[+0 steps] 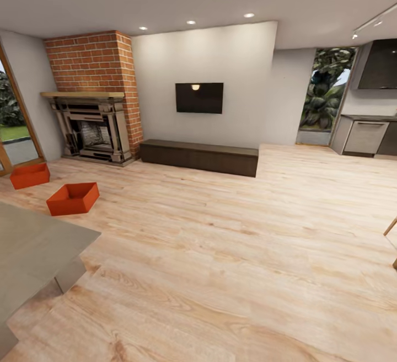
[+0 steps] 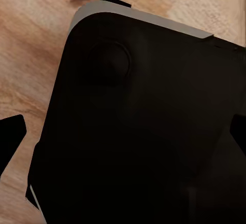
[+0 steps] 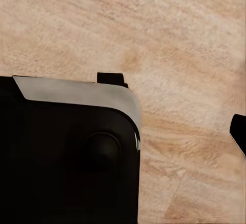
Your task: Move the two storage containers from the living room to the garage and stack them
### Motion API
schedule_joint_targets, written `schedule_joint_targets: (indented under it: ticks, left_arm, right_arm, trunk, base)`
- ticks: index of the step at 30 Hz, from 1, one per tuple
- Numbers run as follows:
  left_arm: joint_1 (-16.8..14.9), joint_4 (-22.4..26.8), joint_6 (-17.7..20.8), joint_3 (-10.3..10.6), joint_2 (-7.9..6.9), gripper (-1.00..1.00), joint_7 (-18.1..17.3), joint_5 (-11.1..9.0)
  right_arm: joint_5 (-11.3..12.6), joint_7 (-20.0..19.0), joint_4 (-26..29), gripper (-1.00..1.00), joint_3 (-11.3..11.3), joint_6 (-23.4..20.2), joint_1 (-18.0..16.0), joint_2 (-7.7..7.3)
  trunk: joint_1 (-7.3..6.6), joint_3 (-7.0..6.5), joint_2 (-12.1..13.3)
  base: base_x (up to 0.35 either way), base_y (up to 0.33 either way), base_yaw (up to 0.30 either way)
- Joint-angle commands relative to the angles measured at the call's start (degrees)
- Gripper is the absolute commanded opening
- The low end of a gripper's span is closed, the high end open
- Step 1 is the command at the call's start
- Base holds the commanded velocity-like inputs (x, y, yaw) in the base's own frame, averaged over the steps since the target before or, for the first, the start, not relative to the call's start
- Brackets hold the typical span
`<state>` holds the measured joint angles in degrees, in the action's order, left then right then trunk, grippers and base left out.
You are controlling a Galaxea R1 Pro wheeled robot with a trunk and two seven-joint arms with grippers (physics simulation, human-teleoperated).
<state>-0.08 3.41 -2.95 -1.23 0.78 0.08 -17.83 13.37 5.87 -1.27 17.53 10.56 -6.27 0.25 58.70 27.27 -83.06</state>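
Note:
Two orange-red storage containers stand open-topped on the light wood planks of the living room at the left of the head view. One container [image 1: 30, 175] is near the glass door, and the other container [image 1: 73, 198] sits a little nearer and to its right, turned at an angle. My left gripper [image 2: 123, 131] hangs over my own black base with its dark fingertips [image 2: 13, 131] spread wide apart and nothing between them. My right gripper [image 3: 123, 131] also points down at base and planks. One of its fingertips [image 3: 239, 129] stands far out to the side, with nothing held.
A red brick fireplace [image 1: 94, 124] and a low dark bench [image 1: 198, 156] under a wall TV [image 1: 199, 97] line the far wall. A grey table corner [image 1: 33, 251] juts in at the near left. Kitchen cabinets [image 1: 366, 137] stand at the far right. Open wood flooring [image 1: 231, 251] lies ahead.

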Motion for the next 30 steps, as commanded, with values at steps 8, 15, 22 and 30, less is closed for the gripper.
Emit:
schedule_joint_targets:
  ticks: [8,15,22,30]
  left_arm:
    - [-0.01,0.02,-0.1,-0.09,0.01,1.0,0.01,-0.27]
    - [-0.01,0.02,-0.1,-0.09,-0.07,1.0,0.01,-0.34]
    - [-0.01,0.02,-0.13,-0.09,-0.07,1.0,0.01,-0.35]
    - [-0.01,0.02,-0.08,-0.09,-0.07,1.0,0.01,-0.36]
  right_arm:
    - [0.43,-0.43,-0.13,1.0,0.49,-0.09,-0.06,0.01]
    - [0.35,-0.5,-0.13,1.0,0.49,-0.1,-0.06,0.01]
    - [0.34,-0.45,-0.13,1.0,0.49,-0.1,-0.06,0.01]
    - [0.34,-0.08,-0.13,1.0,0.49,-0.1,-0.06,0.01]
  trunk:
    - [0.03,0.05,-0.02]
    - [0.03,0.05,-0.02]
    - [0.03,0.05,-0.02]
    - [0.03,0.05,-0.02]
  base:
    - [0.322,0.0,0.0]
    - [0.322,0.0,0.0]
    - [0.322,0.0,0.0]
    - [0.322,0.0,0.0]
